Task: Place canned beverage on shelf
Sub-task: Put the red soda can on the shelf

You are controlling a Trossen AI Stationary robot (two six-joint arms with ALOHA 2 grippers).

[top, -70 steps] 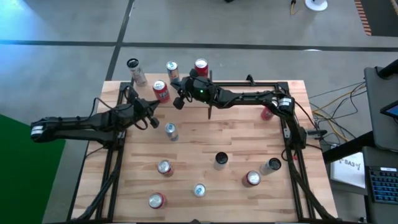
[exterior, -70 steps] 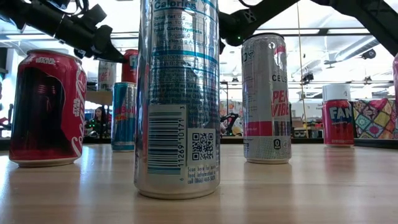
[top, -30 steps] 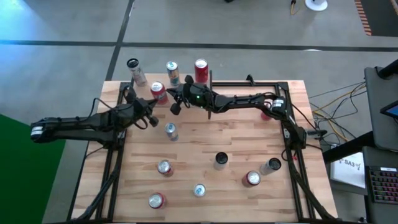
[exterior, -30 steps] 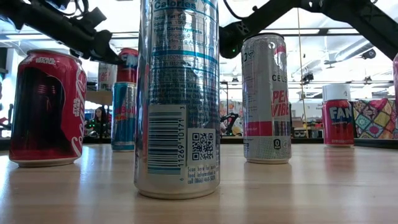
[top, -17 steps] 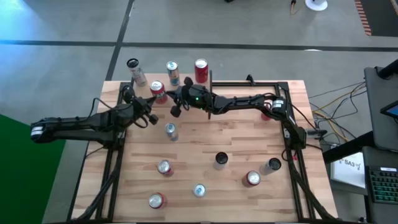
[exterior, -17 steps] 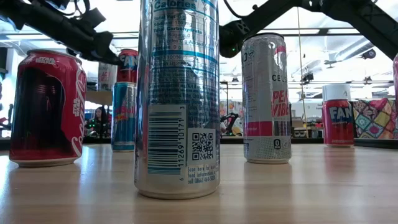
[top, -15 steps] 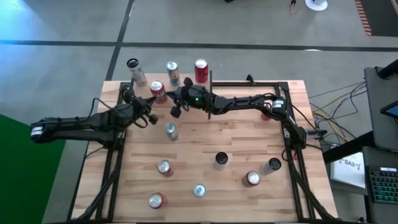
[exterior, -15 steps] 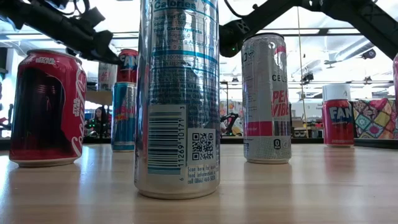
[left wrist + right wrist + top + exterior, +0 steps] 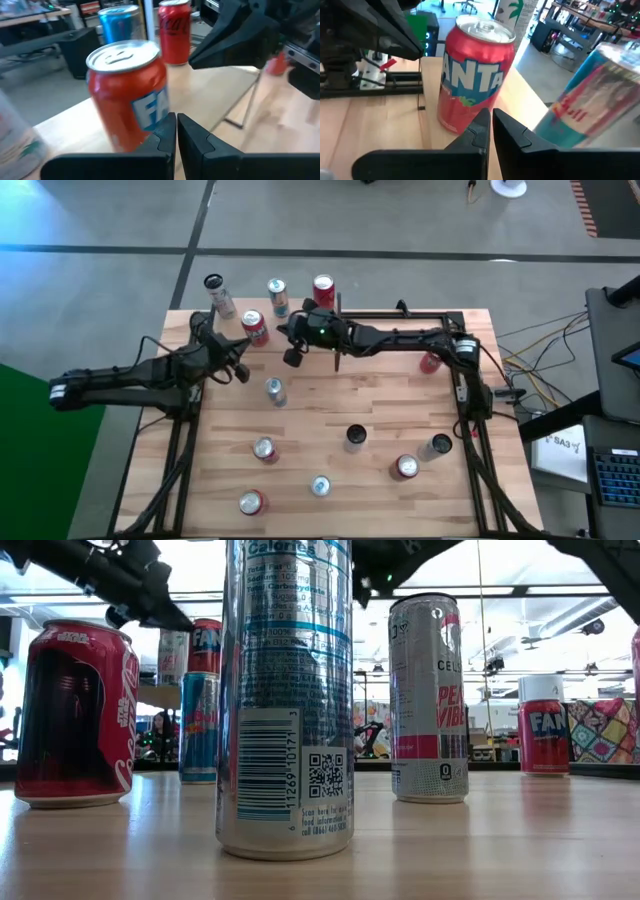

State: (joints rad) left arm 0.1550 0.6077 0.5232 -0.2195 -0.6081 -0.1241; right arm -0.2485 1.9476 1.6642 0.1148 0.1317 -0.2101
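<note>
Bright, even overhead light; low view backlit; wrist views blurred at edges.

A grey concrete floor (image 9: 400, 240) fills the upper frame, crossed by dark seams — a green panel (image 9: 40, 450) sits lower left. Beyond the table, bright ceiling lights (image 9: 520, 600) and cluttered desks (image 9: 600, 730).

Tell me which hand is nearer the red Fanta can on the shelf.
Too close to call. The left hand and the right hand are both shut and flank the Fanta can, neither holding it; each wrist view shows the can just past the fingertips.
</note>
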